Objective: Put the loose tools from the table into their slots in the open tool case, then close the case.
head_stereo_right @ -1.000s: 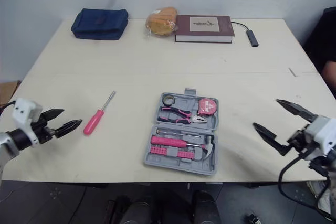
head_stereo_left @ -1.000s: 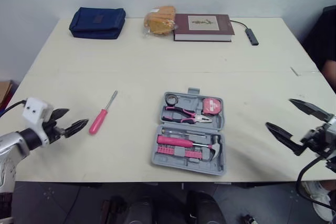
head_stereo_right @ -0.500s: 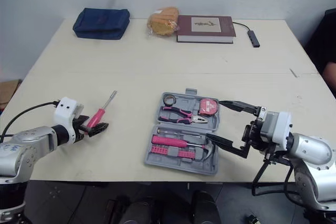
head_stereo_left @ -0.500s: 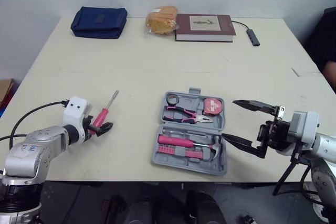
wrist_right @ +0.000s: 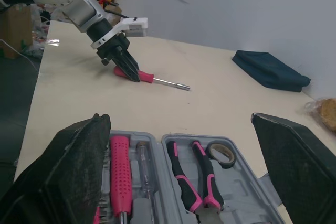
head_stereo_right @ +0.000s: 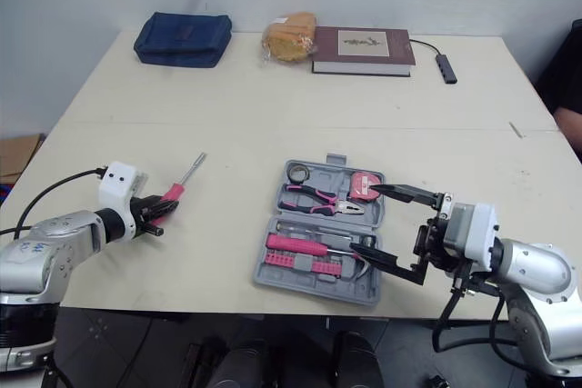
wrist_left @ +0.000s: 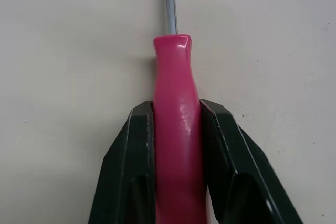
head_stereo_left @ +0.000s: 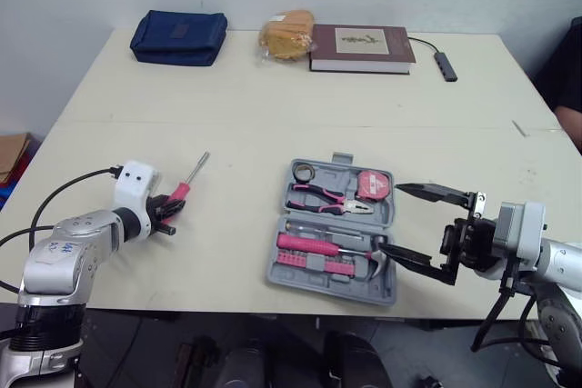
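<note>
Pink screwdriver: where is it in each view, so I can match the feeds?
Left eye: screwdriver left of the tool case.
Right eye: same place.
Left wrist: its pink handle between the black fingers.
Right wrist: beyond the open case.
Shared landmark: the left gripper shut on its handle.

The screwdriver [head_stereo_left: 181, 190]'s pink handle was largely hidden between the jaws of the left gripper [wrist_left: 177, 106]. In the left wrist view, the picture's edges cut off its butt and shaft tip. The right gripper [head_stereo_left: 389, 217]'s lower finger covered part of the tool case [head_stereo_left: 327, 286]'s 3 o'clock rim. A person [head_stereo_left: 568, 70] at the counter [head_stereo_left: 273, 106]'s 3 o'clock side was cut off by the edge.
</note>
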Robot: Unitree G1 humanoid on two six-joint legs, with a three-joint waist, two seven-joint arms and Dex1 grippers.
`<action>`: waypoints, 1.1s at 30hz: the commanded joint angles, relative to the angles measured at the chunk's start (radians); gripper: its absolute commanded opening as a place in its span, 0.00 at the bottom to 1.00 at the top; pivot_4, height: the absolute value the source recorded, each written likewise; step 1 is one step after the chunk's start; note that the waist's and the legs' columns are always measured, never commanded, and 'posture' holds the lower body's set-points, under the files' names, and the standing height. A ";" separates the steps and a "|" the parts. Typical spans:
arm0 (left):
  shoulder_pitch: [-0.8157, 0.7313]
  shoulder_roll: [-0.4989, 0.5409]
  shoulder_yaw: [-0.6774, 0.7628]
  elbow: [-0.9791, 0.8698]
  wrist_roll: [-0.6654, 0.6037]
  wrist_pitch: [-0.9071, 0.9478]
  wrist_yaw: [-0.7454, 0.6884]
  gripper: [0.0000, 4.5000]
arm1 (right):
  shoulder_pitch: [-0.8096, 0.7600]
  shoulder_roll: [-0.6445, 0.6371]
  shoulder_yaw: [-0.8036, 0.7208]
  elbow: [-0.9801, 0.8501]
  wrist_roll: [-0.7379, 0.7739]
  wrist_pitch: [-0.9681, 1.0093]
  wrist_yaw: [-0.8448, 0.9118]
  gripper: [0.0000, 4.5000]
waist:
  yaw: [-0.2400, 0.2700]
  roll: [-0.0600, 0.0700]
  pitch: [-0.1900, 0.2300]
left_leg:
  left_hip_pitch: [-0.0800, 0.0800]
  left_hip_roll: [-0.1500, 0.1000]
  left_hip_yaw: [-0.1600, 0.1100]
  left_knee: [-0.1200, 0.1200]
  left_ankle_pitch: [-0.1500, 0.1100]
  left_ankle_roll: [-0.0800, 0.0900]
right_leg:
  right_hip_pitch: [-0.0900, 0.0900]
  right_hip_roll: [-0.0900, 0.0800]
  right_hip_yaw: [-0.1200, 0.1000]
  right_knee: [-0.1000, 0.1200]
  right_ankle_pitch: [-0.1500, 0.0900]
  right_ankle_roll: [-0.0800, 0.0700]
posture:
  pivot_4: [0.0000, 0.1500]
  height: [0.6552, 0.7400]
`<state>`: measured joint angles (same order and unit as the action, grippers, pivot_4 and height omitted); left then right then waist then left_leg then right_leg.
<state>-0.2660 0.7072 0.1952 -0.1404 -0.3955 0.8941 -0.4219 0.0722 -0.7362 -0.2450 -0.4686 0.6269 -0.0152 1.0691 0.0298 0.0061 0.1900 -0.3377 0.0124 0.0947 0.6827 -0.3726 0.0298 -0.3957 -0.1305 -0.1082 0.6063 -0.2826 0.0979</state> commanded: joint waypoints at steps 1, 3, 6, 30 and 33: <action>-0.036 0.022 -0.045 -0.014 0.029 -0.239 -0.156 0.12 | 0.045 -0.001 -0.069 -0.042 0.002 -0.023 -0.007 1.00 | -0.001 -0.001 0.001 | -0.001 0.000 0.000 0.000 0.000 0.000 | 0.000 0.000 0.000 0.000 0.000 0.000 | 1.00 1.00; -0.050 0.048 -0.068 -0.008 0.039 -0.345 -0.250 0.12 | 0.065 0.005 -0.094 -0.050 0.007 -0.026 -0.022 1.00 | -0.003 -0.003 0.001 | -0.002 0.000 0.000 0.000 0.000 0.000 | -0.001 0.000 0.000 0.000 0.000 0.000 | 1.00 1.00; -0.107 0.067 -0.114 -0.027 -0.017 -0.472 -0.475 0.12 | 0.172 0.000 -0.162 -0.095 0.033 -0.011 -0.003 1.00 | -0.004 -0.002 0.001 | -0.002 0.000 0.000 0.000 0.000 0.000 | -0.001 0.001 -0.001 -0.001 0.000 0.000 | 1.00 1.00; -0.335 -0.038 -0.643 -0.153 0.162 -0.380 -0.792 0.12 | 0.645 0.094 -0.309 -0.363 -0.029 0.001 -0.040 1.00 | -0.005 -0.003 0.001 | 0.000 0.003 0.002 0.001 0.001 0.000 | -0.001 0.013 0.006 -0.004 0.000 0.000 | 1.00 1.00; -0.330 -0.029 -0.651 -0.163 0.175 -0.351 -0.791 0.12 | 0.656 0.109 -0.305 -0.364 -0.040 -0.005 -0.052 1.00 | -0.005 -0.003 0.001 | 0.000 0.003 0.001 0.001 0.001 0.000 | -0.001 0.013 0.006 -0.004 -0.001 -0.001 | 1.00 1.00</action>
<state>-0.5856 0.6718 -0.4527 -0.2630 -0.2274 0.5301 -1.2140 0.7134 -0.6427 -0.5302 -0.7976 0.5894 -0.0003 1.0262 0.0253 0.0036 0.1914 -0.3379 0.0157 0.0959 0.6837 -0.3717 0.0299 -0.3963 -0.1181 -0.1027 0.6024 -0.2831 0.0968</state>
